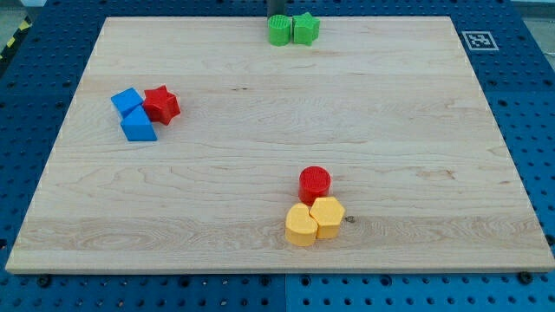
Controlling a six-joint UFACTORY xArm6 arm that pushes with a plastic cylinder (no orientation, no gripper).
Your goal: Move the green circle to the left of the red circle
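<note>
Grn circle [279, 30], red circle [315, 184], pale wood board [277, 173].

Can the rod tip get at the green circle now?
Probably yes: my tip is already just behind the green circle at the view's top; only the green star touches its right side.

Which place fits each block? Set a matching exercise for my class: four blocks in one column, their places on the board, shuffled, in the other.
Blocks:
1. green circle
2. red star
3. red circle
4. yellow hexagon

Places:
A. touching a blue block, view's left
B. top edge, beside the green star
C. nearest the view's bottom
D. just above the yellow blocks

Pairs: 1-B, 2-A, 3-D, 4-C
</note>
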